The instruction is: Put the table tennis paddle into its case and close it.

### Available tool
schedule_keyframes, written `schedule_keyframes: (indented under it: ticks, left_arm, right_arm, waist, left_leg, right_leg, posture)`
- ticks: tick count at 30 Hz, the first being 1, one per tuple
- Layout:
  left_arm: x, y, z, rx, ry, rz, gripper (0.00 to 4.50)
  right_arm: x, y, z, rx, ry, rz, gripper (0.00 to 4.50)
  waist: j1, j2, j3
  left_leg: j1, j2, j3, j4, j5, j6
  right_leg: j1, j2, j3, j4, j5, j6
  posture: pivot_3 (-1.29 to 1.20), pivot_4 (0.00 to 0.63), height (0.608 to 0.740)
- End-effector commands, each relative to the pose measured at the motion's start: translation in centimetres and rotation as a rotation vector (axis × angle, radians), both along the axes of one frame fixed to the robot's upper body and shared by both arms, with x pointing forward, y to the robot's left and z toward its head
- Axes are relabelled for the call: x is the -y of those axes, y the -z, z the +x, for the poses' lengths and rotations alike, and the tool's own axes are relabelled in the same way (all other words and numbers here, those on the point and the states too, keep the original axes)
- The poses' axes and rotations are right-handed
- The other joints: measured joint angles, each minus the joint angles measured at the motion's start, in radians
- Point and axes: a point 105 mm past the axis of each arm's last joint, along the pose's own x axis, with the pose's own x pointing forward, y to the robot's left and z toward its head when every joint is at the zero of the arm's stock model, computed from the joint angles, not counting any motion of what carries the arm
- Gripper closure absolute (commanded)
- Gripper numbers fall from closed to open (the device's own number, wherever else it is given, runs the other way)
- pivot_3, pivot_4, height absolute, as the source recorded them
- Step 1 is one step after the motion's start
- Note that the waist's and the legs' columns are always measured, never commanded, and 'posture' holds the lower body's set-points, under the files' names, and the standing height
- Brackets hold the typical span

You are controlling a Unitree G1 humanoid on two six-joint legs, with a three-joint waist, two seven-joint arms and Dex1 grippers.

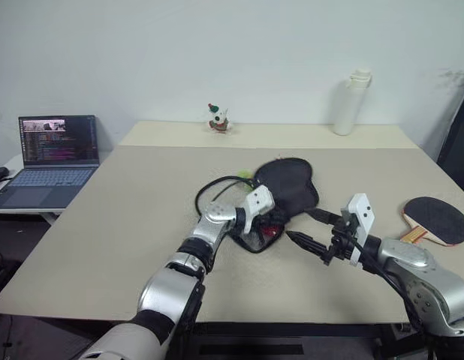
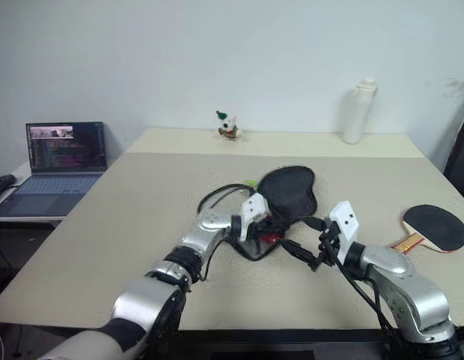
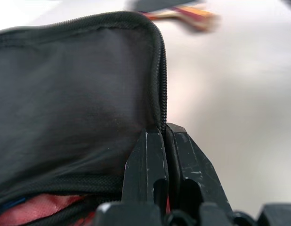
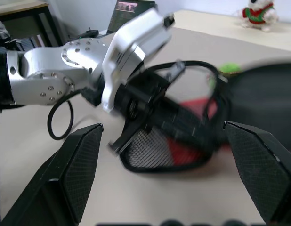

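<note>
Left claw (image 3: pixel 165 155) on case (image 1: pixel 286 187) edge

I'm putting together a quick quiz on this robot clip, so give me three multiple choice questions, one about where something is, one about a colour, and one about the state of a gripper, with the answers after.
1. Where does the table tennis paddle lie?
A. Inside the case
B. On the table, to the right of the right gripper
C. On the laptop

2. What colour is the bottle at the far edge of the table?
A. White
B. Green
C. Red

3. How does the left gripper stand?
A. Wide open above the table
B. Shut on the paddle's handle
C. Shut on the zippered edge of the case

Answers:
1. B: the paddle lies bare on the tabletop, beyond the right gripper and apart from the case.
2. A: the bottle is white all over.
3. C: the left wrist view shows both fingers pressed together on the case's zipper seam.
</note>
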Motion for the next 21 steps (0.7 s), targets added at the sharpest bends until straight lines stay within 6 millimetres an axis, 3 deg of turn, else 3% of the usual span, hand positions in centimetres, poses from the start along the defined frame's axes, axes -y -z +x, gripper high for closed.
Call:
schedule_keyframes:
  ticks: [1, 7, 10, 17, 21]
  left_arm:
    - [0.1, 0.2, -1.0, 0.010, 0.079, 0.024, 4.44]
    - [-1.6, 2.1, -1.3, -0.024, 0.058, 0.084, 4.44]
    - [-2.1, 1.9, -1.1, -0.026, 0.037, 0.061, 3.76]
    - [-3.7, 0.0, -0.9, -0.007, -0.017, -0.062, 1.27]
    - [-5.1, -1.6, -2.8, -0.035, 0.007, -0.139, 1.27]
  right_arm:
    - [0.2, -1.5, -0.7, 0.058, 0.001, 0.008, 0.00]
    - [0.4, -1.4, -0.9, 0.052, 0.015, 0.008, 0.00]
    - [0.5, -1.3, -0.6, 0.050, 0.020, 0.007, 0.00]
    - [0.7, -1.7, 0.7, 0.053, 0.045, 0.025, 0.00]
    - [1.0, -2.3, 2.0, 0.041, 0.078, 0.069, 0.00]
  waist:
    - [0.000, 0.000, 0.000]
    - [0.001, 0.000, 0.000]
    - [0.001, 0.000, 0.000]
    - [-0.001, 0.000, 0.000]
    - [-0.005, 0.000, 0.000]
  left_leg:
    - [0.000, 0.000, 0.000, 0.000, 0.000, 0.000]
    - [0.001, 0.002, -0.001, 0.001, 0.000, 0.000]
    - [0.001, 0.002, 0.000, 0.001, 0.000, 0.000]
    - [0.001, 0.002, -0.001, 0.001, 0.000, 0.000]
    - [0.002, 0.004, -0.002, 0.000, 0.000, 0.000]
  right_leg:
    - [0.000, 0.001, 0.000, 0.000, 0.000, 0.001]
    - [0.000, 0.003, 0.000, 0.001, -0.001, 0.001]
    - [0.000, 0.003, 0.001, 0.000, -0.001, 0.001]
    - [0.000, 0.003, 0.001, 0.001, -0.001, 0.001]
    - [0.000, 0.004, 0.003, 0.001, 0.001, -0.001]
  posture:
    - [0.00, 0.150, 0.740]
    - [0.00, 0.150, 0.740]
    - [0.00, 0.150, 0.740]
    - [0.00, 0.150, 0.740]
    - [0.00, 0.150, 0.740]
